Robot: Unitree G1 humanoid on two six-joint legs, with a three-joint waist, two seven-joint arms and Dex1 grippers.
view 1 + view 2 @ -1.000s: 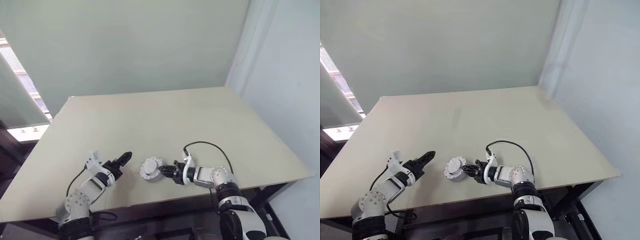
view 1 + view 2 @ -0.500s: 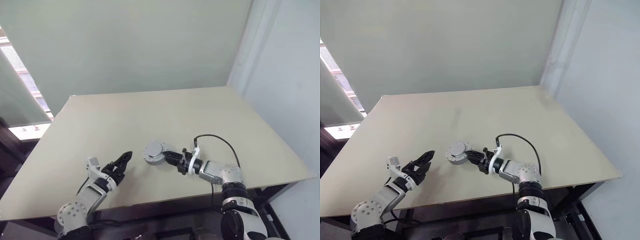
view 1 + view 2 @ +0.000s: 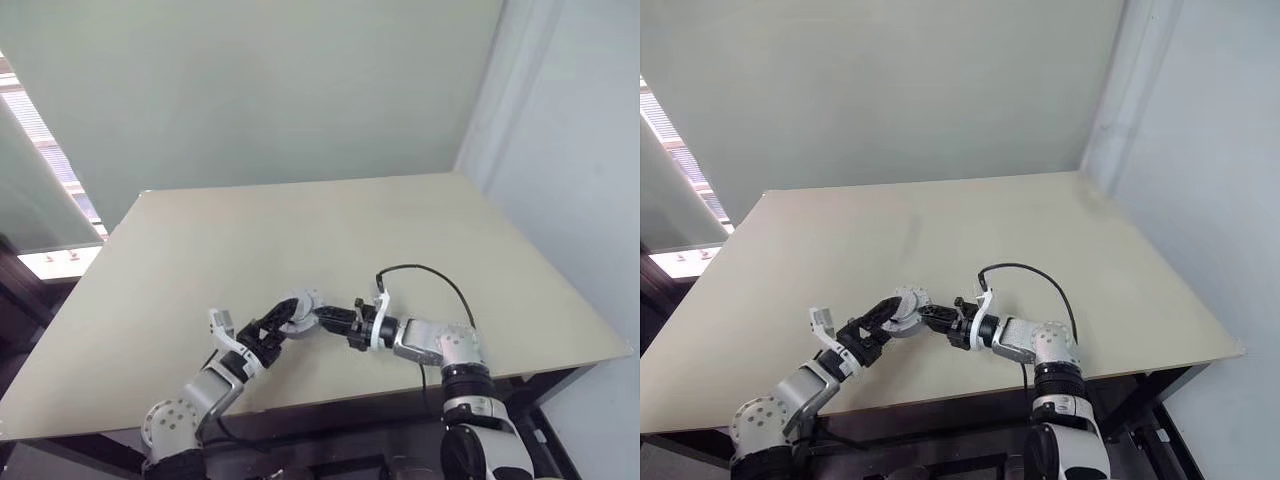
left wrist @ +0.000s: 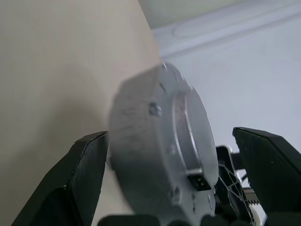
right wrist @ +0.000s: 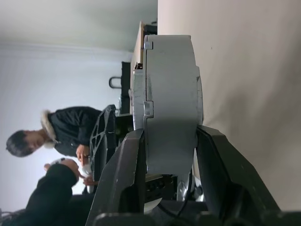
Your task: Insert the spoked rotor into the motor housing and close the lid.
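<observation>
1. Right gripper (image 3: 327,317), lower centre of the left eye view: fingers clamped on the motor housing (image 3: 303,305), holding it clear above the table (image 3: 330,225)
2. Right wrist view: both black fingers (image 5: 126,181) press the housing's flat faces from opposite sides; grip firm, no gap seen
3. Left gripper (image 3: 887,312), lower left of centre in the right eye view: jaws spread wide, one on either side of the same housing
4. Left wrist view: the far finger (image 4: 270,162) stands apart from the housing; whether the other finger touches its edge cannot be told
5. Motor housing, appearance: thick round puck, pale grey all over; the left wrist view gives a raised round boss on one face, small screw heads and a small dark square socket at the rim; the right wrist view gives a seam around the side wall and small square tabs
6. Black cable (image 3: 425,272), lower centre-right of the left eye view: arches over the right wrist
7. Table: pale beige top, bare beyond the two arms, running to the upper centre of the head views
8. Person (image 5: 63,127) in a dark jacket, left side of the right wrist view, beyond the table edge
</observation>
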